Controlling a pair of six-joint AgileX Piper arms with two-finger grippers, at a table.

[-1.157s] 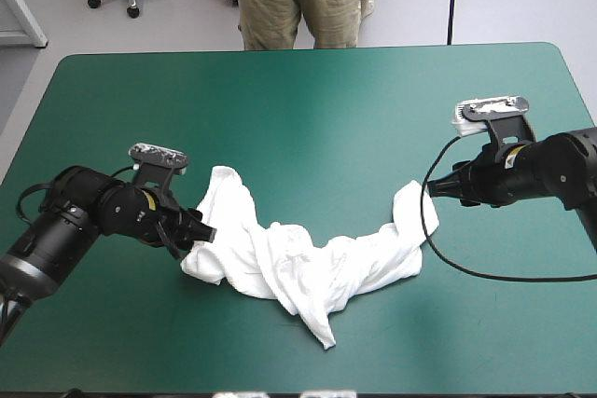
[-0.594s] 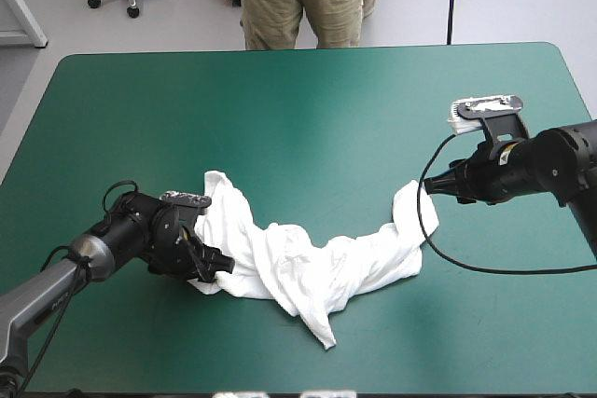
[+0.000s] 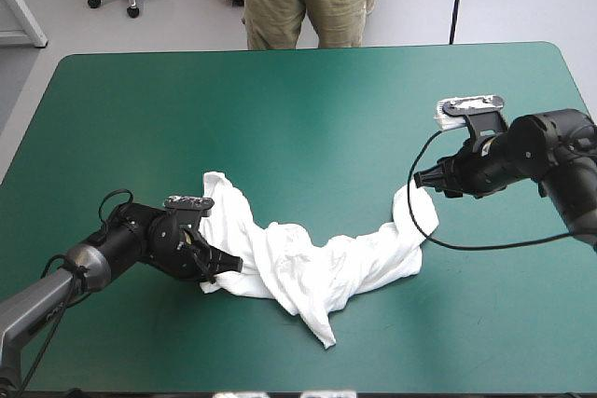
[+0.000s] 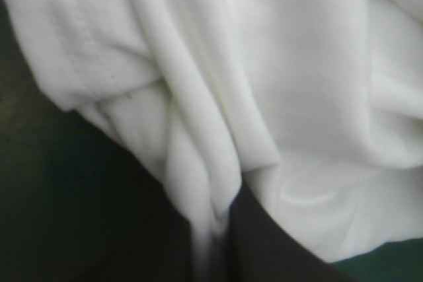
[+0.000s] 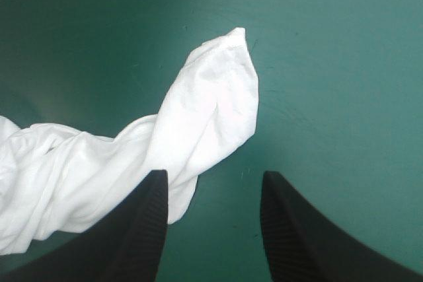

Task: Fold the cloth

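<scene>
On the table's point(image 3: 308, 109) near half the crumpled T-shirt point(image 3: 317, 263) lies strung out, grasp step: left gripper point(image 3: 224, 266) pinches its left end, right gripper point(image 3: 422, 178) gapes wide just short of the right end, so you likely grab there next.

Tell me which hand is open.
The right hand: its black fingers stand apart beside the end of the T-shirt. The left hand is pinched shut on it.

Cameras over table point(image 3: 308, 109)
High view is looking down from 6 o'clock; both wrist views are sitting close, sharing the T-shirt point(image 3: 308, 263).
</scene>
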